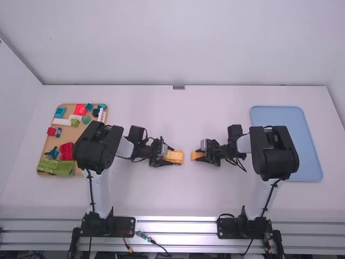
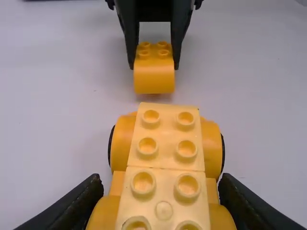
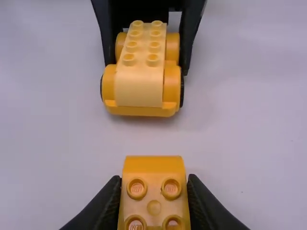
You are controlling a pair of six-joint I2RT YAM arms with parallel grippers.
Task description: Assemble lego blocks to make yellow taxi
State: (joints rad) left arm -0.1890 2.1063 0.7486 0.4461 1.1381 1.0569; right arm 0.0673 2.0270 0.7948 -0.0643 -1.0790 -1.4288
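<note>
My left gripper (image 1: 162, 157) is near the table's middle, shut on the yellow car base (image 1: 175, 157). In the left wrist view, pale yellow studded bricks cover the car base (image 2: 167, 134) between wheel-arch parts, and the left gripper (image 2: 160, 203) grips its sides. Across a small gap, my right gripper (image 1: 204, 151) holds an orange-yellow brick (image 1: 197, 155). The right wrist view has that studded brick (image 3: 154, 191), rounded at its far end, squeezed by the right gripper (image 3: 154, 196). Brick and car base are apart, facing each other.
A wooden tray (image 1: 39, 162) at the left holds several red, green, blue and white blocks. A blue tray (image 1: 288, 143) lies at the right, partly under the right arm.
</note>
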